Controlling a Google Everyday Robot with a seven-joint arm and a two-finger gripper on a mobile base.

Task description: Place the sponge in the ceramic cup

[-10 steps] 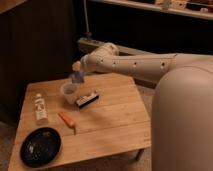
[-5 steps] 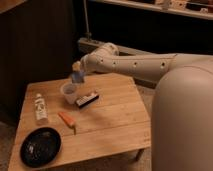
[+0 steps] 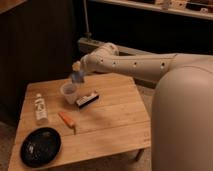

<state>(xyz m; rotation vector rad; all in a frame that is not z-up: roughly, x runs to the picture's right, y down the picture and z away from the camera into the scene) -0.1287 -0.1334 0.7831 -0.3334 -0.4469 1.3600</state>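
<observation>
The blue sponge (image 3: 76, 76) hangs in the air, held at the tip of my gripper (image 3: 77, 73), above and slightly right of the ceramic cup (image 3: 68, 93). That pale round cup stands upright on the wooden table (image 3: 110, 125), left of centre. My gripper reaches in from the right on a long white arm (image 3: 135, 64) and is shut on the sponge. I cannot tell whether the sponge's lower edge and the cup's rim touch.
A black-and-white oblong block (image 3: 87, 100) lies just right of the cup. An orange stick-like item (image 3: 67, 120) lies in front of it. A clear bottle (image 3: 40, 109) lies at the left, and a black round plate (image 3: 41, 146) sits at the front left corner.
</observation>
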